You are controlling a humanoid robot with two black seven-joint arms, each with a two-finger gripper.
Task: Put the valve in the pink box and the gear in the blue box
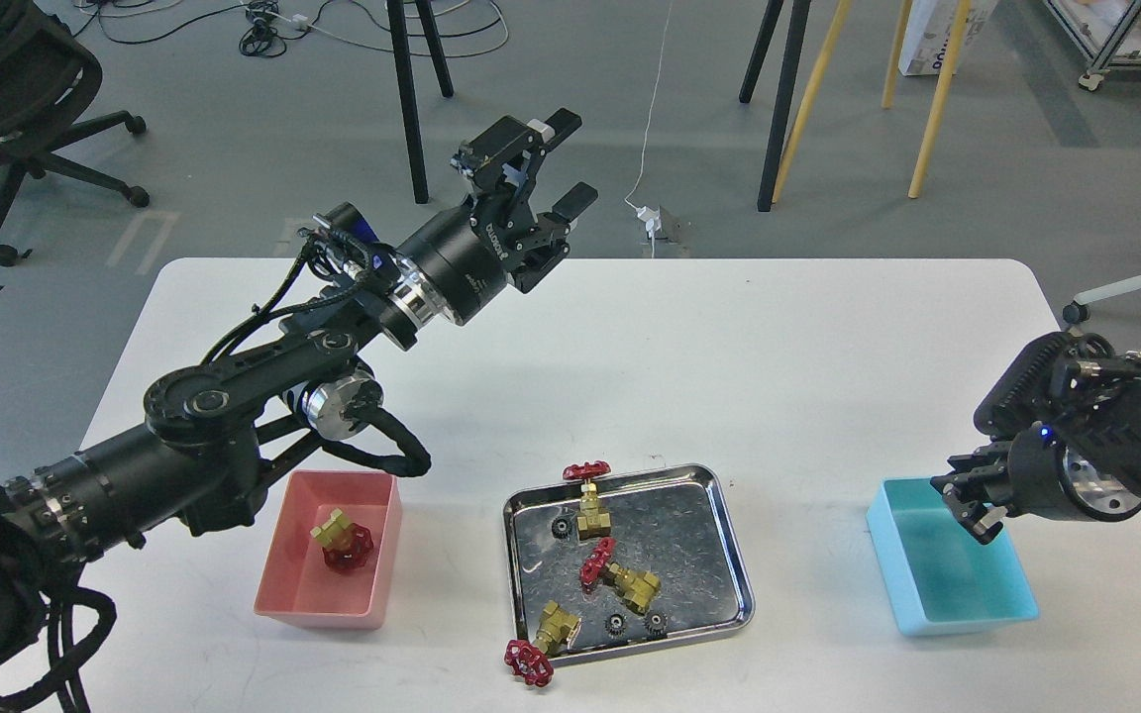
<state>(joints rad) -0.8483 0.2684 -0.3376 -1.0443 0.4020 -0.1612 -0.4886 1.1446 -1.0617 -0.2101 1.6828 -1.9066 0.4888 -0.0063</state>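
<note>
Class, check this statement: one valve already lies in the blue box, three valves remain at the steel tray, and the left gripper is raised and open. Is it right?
Not quite. The head view shows the valve lying in the pink box; the blue box holds none. The rest stands: three valves remain at the steel tray, and the left gripper is raised, open.

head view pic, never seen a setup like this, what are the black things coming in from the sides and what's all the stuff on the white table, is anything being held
This single picture is taken from the robot's own head, looking down at a white table. The black things are its two arms, each ending in a two-finger hand. The left hand is raised above the table's far edge, fingers open, holding nothing. The right hand hovers at the light cyan-blue plastic bin; it is nearly closed, but too dark to tell whether it is holding anything. At the left, the salmon-pink plastic bin holds one brass valve with a dark red handwheel. In the middle, a shiny steel tray carries three more such valves and several tiny black gears; one valve hangs over the tray's front rim.
</note>
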